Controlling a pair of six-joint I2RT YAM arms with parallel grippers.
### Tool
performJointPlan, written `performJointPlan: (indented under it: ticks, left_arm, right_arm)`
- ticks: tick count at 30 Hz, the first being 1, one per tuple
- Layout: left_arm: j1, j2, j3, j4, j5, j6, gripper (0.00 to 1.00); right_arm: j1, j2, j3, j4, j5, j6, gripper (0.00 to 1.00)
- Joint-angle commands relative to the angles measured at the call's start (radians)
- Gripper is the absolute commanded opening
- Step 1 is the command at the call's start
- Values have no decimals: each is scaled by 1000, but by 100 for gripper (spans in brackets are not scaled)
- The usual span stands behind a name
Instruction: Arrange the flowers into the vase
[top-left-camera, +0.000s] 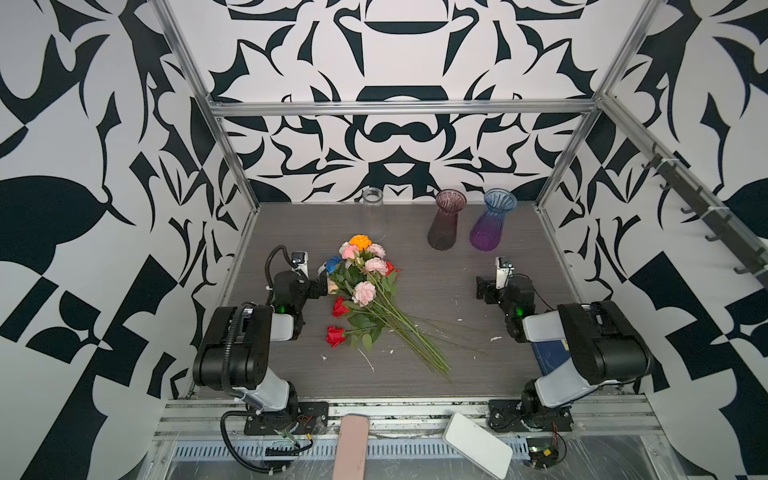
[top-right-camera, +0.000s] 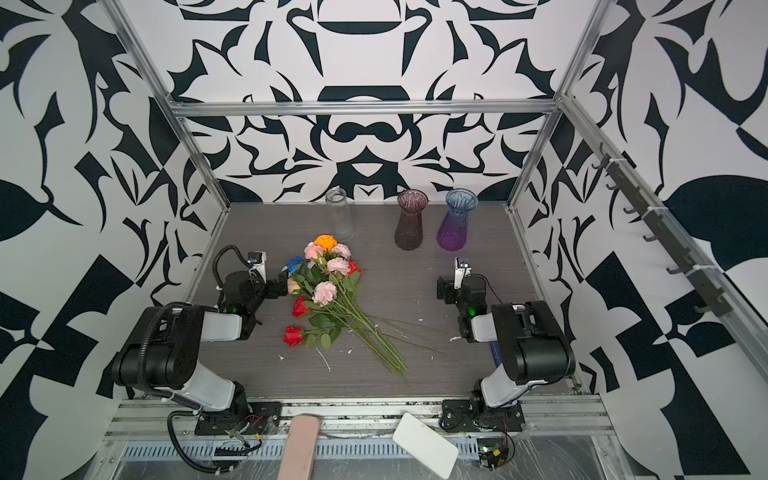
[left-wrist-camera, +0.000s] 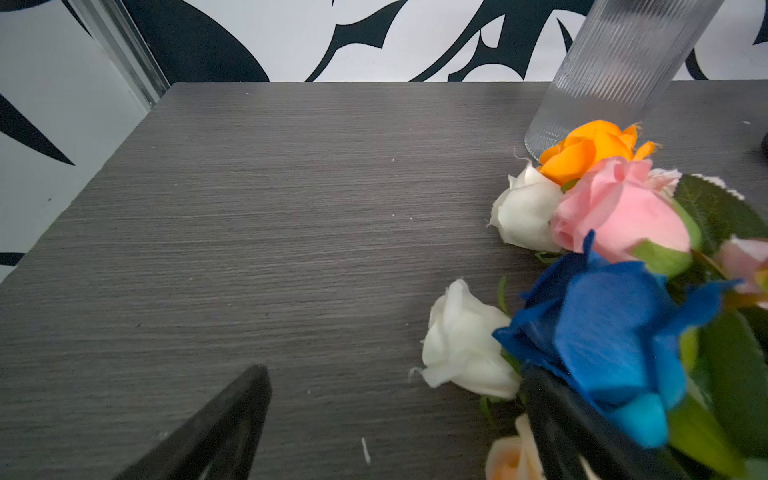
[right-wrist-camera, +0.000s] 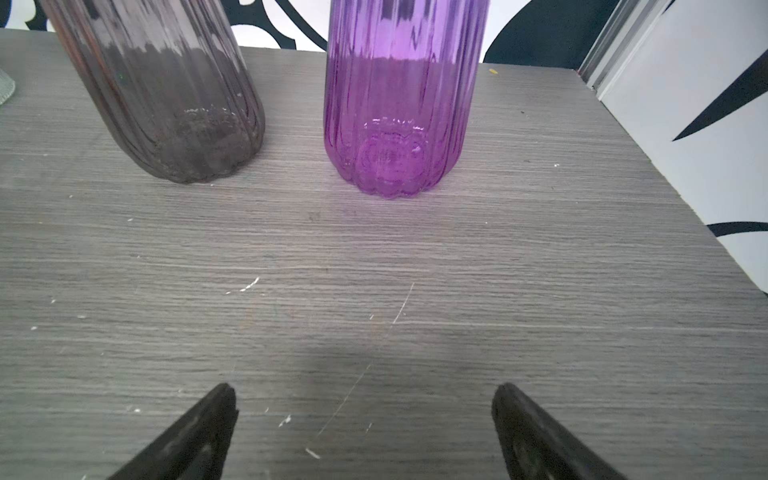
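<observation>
The flowers (top-left-camera: 365, 291) (top-right-camera: 328, 286) lie in one bunch on the grey table, heads toward the back and green stems fanning toward the front. Three vases stand at the back: a clear ribbed one (top-left-camera: 372, 212) (left-wrist-camera: 615, 70), a smoky pink one (top-left-camera: 446, 220) (right-wrist-camera: 166, 91) and a blue-to-purple one (top-left-camera: 492, 220) (right-wrist-camera: 395, 104). My left gripper (top-left-camera: 323, 284) (left-wrist-camera: 395, 399) is open low beside the flower heads, one finger against the blue rose (left-wrist-camera: 602, 332), a white rose between the fingers. My right gripper (top-left-camera: 482, 289) (right-wrist-camera: 363, 411) is open and holds nothing, in front of the purple vase.
White scraps (top-left-camera: 368, 359) dot the table. A blue book (top-left-camera: 548, 353) lies under the right arm. A pink slab (top-left-camera: 351, 444) and a white slab (top-left-camera: 478, 444) rest on the front rail. Metal frame posts (top-left-camera: 232, 166) edge the table's back corners.
</observation>
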Motion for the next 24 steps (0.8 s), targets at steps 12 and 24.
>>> performJointPlan:
  ticks: [12, 24]
  left_arm:
    - [0, -4, -6, 30, 8, -7, 99]
    - [0, -3, -1, 25, 9, -7, 99]
  right_arm:
    - [-3, -21, 15, 34, 22, 7, 100]
    - [-9, -19, 19, 35, 1, -1, 100]
